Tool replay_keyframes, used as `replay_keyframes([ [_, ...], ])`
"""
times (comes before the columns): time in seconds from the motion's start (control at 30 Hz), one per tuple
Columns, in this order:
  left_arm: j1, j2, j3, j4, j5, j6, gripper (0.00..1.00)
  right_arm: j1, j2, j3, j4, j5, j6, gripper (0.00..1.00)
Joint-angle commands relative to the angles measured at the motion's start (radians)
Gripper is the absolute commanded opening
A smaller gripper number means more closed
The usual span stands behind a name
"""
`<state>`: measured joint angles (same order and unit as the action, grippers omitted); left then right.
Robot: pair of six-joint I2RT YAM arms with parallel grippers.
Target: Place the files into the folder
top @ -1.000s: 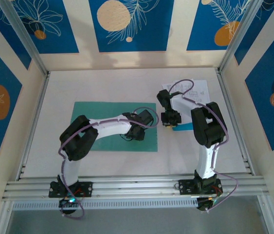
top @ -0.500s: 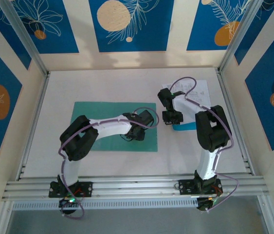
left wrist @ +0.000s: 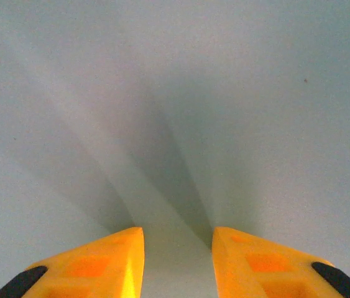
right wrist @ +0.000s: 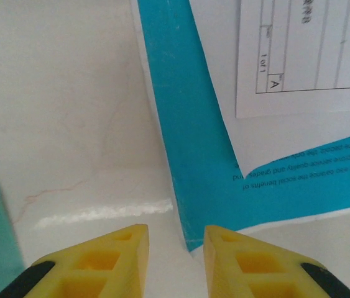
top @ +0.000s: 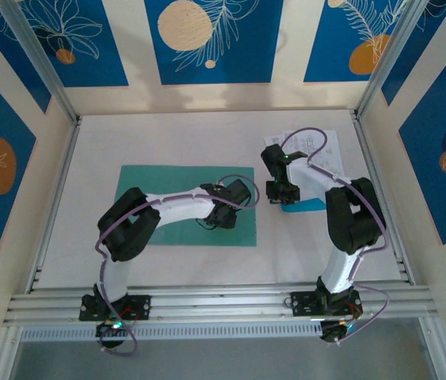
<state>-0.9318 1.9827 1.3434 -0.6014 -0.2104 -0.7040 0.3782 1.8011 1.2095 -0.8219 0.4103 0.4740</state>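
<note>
Spotted "1 of 1" sideways and a boxed "A" on the white sheet [right wrist: 299, 99]. Also caught upside-down print on the blue sheet [right wrist: 181, 124], fuzzy but partly readable.

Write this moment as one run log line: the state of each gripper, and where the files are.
left gripper: open, over folder | right gripper: open, at blue sheet corner | files: right of folder, not in it

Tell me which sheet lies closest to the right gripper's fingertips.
The bright blue sheet: its corner lies just ahead of the right gripper; the white printed sheets lie on it, farther off.
</note>
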Motion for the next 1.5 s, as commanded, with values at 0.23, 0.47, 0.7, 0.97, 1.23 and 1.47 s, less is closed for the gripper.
replay_keyframes([
  [0.23, -0.015, 0.022, -0.004, -0.005, 0.011, 0.001, 0.33, -0.002, 0.088, 0.023, -0.007, 0.027, -0.055, 0.27],
  [0.47, -0.016, 0.021, -0.007, -0.008, 0.01, 0.001, 0.33, 0.0, 0.11, 0.031, -0.013, 0.053, -0.056, 0.21],
  [0.7, -0.017, 0.019, -0.007, -0.009, 0.008, 0.003, 0.33, 0.014, 0.112, 0.032, -0.007, 0.071, -0.059, 0.09],
  [0.97, -0.018, 0.006, -0.016, -0.012, -0.001, -0.002, 0.32, 0.08, 0.075, 0.033, -0.011, 0.089, -0.058, 0.0],
  [1.23, -0.019, -0.17, -0.108, 0.012, -0.039, -0.08, 0.51, 0.212, 0.064, 0.051, -0.025, 0.087, -0.063, 0.0],
  [1.47, 0.033, -0.331, -0.257, -0.011, -0.077, -0.152, 0.52, 0.323, 0.044, 0.068, -0.058, 0.075, 0.002, 0.0],
])
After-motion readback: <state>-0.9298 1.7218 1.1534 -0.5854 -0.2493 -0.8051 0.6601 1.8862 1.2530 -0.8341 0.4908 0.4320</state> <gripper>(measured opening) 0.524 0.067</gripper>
